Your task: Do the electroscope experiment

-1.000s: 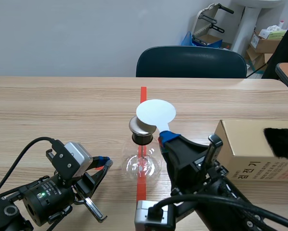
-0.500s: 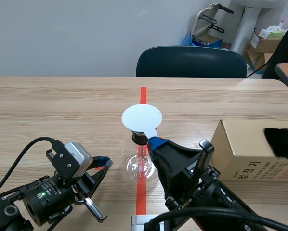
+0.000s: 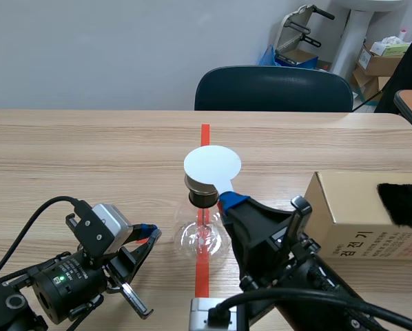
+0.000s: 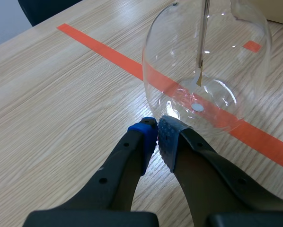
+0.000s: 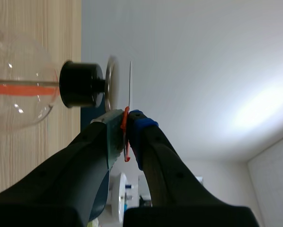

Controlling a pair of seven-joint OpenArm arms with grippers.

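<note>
Scene view: right gripper (image 3: 231, 200) beside electroscope (image 3: 202, 238), white disc (image 3: 212, 164) over its cap.

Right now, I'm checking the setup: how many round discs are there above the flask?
2. A metal disc sits on the flask's black stopper. A white disc, gripped by the right gripper, hangs just above it, with a narrow gap between them.
</note>
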